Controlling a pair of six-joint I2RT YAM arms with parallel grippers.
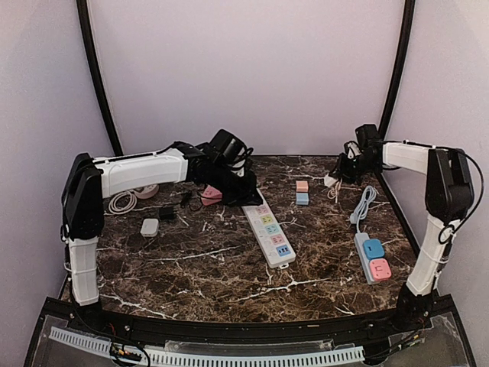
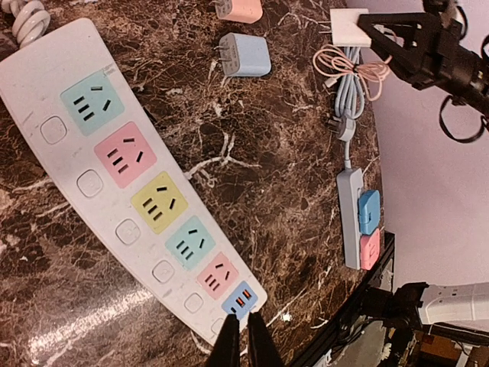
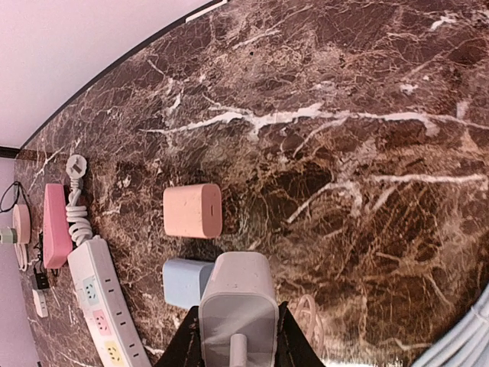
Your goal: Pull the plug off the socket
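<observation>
Right claw: the right gripper (image 3: 238, 332) was clenched on the white block-shaped plug (image 3: 235, 284), one finger on each side.
Plug position: it was held above the brown marble-patterned table (image 1: 214, 267) near the back right corner, free of every socket.
Plug, hidden parts: its lower end was cut off by the right wrist view's bottom edge, and its prongs were hard to make out.
Left claw: the left gripper (image 2: 246, 342) was clenched on nothing, its fingertips together and cropped at the frame edge.
Left claw, top view: it was masked by its own wrist over the far end of the long white power strip with pastel sockets (image 1: 269, 225); contact could not be told.
Right side: the short grey power strip with one blue and one pink socket (image 1: 371, 258) lay flat.
Between strips: the pink cube-shaped plug (image 1: 302, 186) and the pale blue cube-shaped plug (image 1: 302, 199) lay just beside each other.
</observation>
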